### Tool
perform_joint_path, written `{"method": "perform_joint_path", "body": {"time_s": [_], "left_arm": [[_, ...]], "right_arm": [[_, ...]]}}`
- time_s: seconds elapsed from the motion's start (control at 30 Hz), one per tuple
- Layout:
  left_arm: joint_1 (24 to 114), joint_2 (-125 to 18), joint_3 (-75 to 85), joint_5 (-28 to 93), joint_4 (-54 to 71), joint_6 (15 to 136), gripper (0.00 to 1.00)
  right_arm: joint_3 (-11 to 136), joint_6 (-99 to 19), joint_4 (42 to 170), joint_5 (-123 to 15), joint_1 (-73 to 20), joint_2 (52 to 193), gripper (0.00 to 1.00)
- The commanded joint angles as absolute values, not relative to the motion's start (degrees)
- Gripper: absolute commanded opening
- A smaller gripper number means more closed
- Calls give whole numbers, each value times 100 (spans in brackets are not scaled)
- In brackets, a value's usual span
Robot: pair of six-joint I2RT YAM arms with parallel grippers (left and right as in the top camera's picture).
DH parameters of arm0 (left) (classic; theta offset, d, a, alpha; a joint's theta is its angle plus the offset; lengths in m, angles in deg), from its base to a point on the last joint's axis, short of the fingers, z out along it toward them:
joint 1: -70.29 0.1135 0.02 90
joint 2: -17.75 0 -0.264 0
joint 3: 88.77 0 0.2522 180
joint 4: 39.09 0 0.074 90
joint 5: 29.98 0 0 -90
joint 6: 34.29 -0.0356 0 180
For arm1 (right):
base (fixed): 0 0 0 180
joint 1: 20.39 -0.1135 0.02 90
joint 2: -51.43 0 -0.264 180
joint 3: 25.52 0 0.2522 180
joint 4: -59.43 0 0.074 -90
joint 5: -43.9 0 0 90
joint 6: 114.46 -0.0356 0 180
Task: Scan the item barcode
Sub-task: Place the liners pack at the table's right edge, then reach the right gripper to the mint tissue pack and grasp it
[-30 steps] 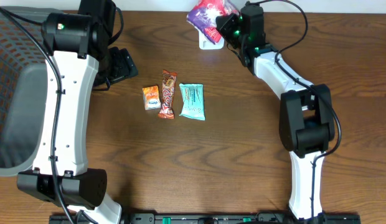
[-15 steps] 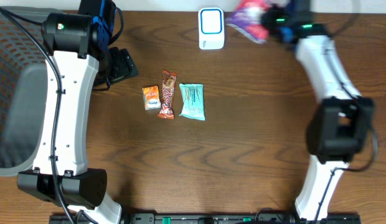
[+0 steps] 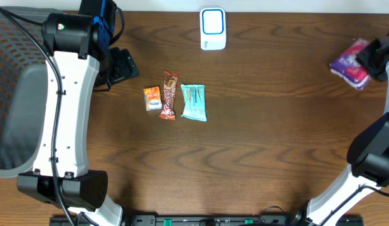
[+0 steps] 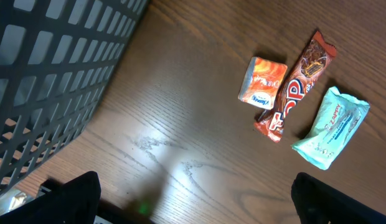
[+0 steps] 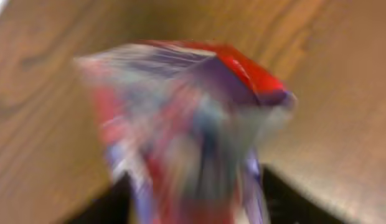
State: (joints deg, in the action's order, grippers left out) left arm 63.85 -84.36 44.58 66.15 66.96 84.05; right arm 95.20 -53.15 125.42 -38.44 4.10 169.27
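Note:
A purple and red snack packet (image 3: 349,63) is at the far right of the table, against my right gripper (image 3: 369,61). In the right wrist view the packet (image 5: 193,118) is heavily blurred and fills the gap of the right gripper (image 5: 193,208); the dark fingers stand well apart on either side of it. Whether it still touches them is not clear. The white barcode scanner (image 3: 213,28) stands at the back middle of the table. My left gripper (image 3: 122,66) hovers open and empty at the back left; its gap (image 4: 193,199) holds only bare wood.
Three snacks lie in a row left of centre: an orange packet (image 3: 152,99), a red-brown bar (image 3: 169,95) and a teal packet (image 3: 194,102). A dark mesh basket (image 3: 12,56) fills the left edge, close beside the left gripper.
My right arm swung the purple packet from the scanner to the far right of the table. Its fingers, shut on the packet before, now stand apart. The left arm has not moved.

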Motion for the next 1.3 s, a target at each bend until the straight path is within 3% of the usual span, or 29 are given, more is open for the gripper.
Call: {"method": "perform_joint_path", "body": {"time_s": [0.0, 0.23, 0.43, 0.6, 0.73, 0.8, 0.93, 1.27], "left_arm": [[6390, -8427, 4480, 6648, 7000, 8409, 98], [6390, -8427, 4480, 6648, 7000, 8409, 98], [6390, -8427, 4480, 6648, 7000, 8409, 98], [6390, -8427, 4480, 6648, 7000, 8409, 98], [6390, -8427, 4480, 6648, 7000, 8409, 98], [6390, -8427, 4480, 6648, 7000, 8409, 98], [6390, -8427, 4480, 6648, 7000, 8409, 98], [6390, -8427, 4480, 6648, 7000, 8409, 98]], "right_arm": [[9280, -5418, 12529, -3269, 557, 16877, 99], [9109, -4605, 12542, -4198, 541, 16879, 99], [9072, -4460, 12559, -6056, 283, 16881, 97], [9048, -3588, 12605, -7840, -495, 16881, 95], [8947, -3595, 12806, -7859, -1537, 16881, 90], [8825, -3593, 12754, -7816, -2112, 16881, 92], [8383, -3892, 12262, -6655, -3539, 16881, 87], [8145, -4919, 11156, -4360, -5668, 16881, 70]]}}
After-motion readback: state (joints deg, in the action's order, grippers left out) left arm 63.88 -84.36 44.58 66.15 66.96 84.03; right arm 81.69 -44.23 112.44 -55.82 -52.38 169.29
